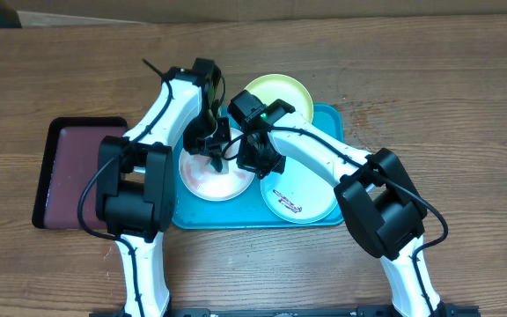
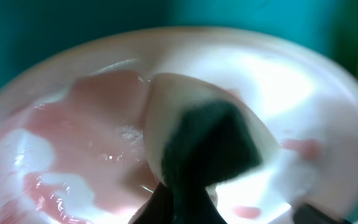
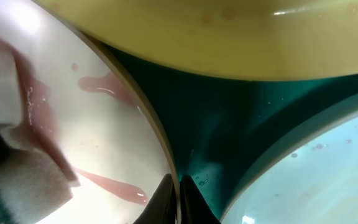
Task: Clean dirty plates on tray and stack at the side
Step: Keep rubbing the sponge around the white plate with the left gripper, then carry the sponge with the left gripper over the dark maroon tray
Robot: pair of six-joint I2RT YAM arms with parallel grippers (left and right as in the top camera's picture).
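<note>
Three plates lie on the turquoise tray: a white plate with pinkish wet smears at the left, a yellow-green plate at the back, a pale mint-blue plate with a brown smear at the right. My left gripper is shut on a white-and-dark-green sponge pressed onto the white plate. My right gripper is shut on the white plate's rim; one finger is inside, one outside. The yellow-green plate and mint-blue plate show in the right wrist view.
A smaller dark maroon tray with a black rim lies left of the turquoise tray on the wooden table. The right arm reaches over the middle of the tray, the left arm over its left side.
</note>
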